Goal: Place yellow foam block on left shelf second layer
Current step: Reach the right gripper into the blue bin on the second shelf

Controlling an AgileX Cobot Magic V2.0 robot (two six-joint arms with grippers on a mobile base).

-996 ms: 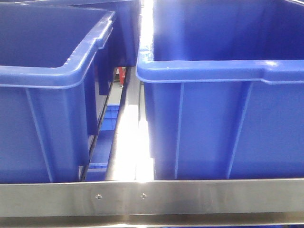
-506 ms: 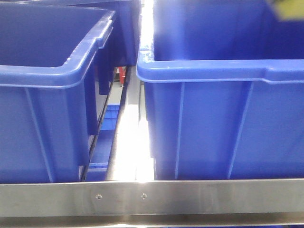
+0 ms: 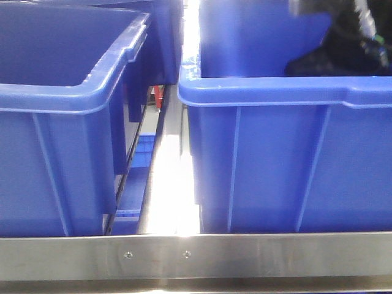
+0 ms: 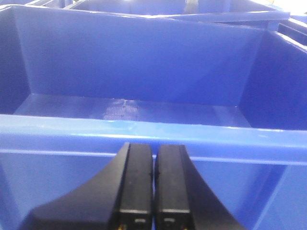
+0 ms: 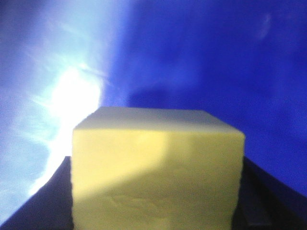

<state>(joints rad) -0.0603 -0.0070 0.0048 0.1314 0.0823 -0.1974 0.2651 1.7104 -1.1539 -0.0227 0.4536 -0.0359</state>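
Note:
The yellow foam block (image 5: pixel 156 163) fills the lower middle of the right wrist view. My right gripper (image 5: pixel 156 201) is shut on it, with a dark finger (image 5: pixel 48 206) on each side, and blue bin wall lies close behind. In the front view my right arm (image 3: pixel 343 43) shows as a dark mass reaching down into the right blue bin (image 3: pixel 275 153); the block is hidden there. My left gripper (image 4: pixel 154 158) is shut and empty, just in front of the near rim of a blue bin (image 4: pixel 144 132).
A second blue bin (image 3: pixel 55 98) stands to the left in the front view. A bright steel gap (image 3: pixel 174 184) runs between the two bins. A steel shelf rail (image 3: pixel 196 254) crosses the front.
My right arm has come down into the right bin at the top right of the front view. The yellow patch seen there half a second ago is now hidden.

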